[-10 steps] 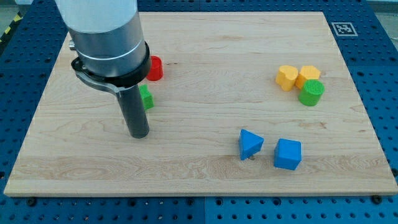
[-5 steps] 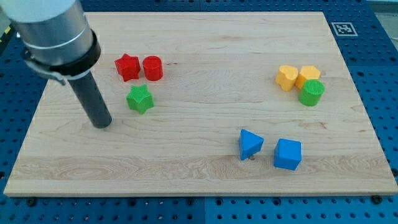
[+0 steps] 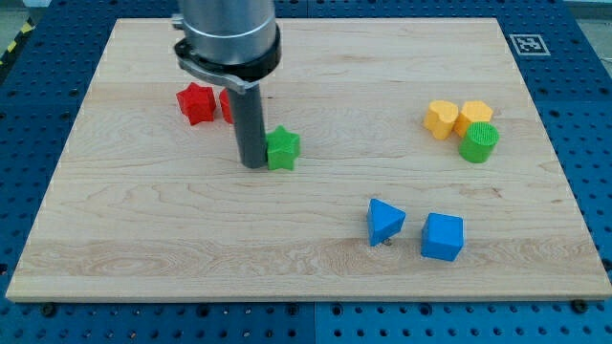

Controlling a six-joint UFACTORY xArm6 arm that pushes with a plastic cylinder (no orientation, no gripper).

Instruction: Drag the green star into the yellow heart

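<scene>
The green star [image 3: 283, 148] lies left of the board's middle. My tip [image 3: 253, 163] rests on the board right against the star's left side. The yellow heart [image 3: 441, 119] sits at the view's right, touching a yellow block [image 3: 473, 116] on its right. A green cylinder [image 3: 478, 142] sits just below that yellow block. The star is well to the left of the heart.
A red star [image 3: 196, 102] sits at the upper left, with a red cylinder [image 3: 228, 103] beside it, partly hidden by the rod. A blue triangular block [image 3: 384, 221] and a blue cube [image 3: 443, 236] lie at the lower right of the wooden board [image 3: 306, 277].
My tip swung out to the left of the green star, then came back right and pushed the star to the right, toward the board's middle.
</scene>
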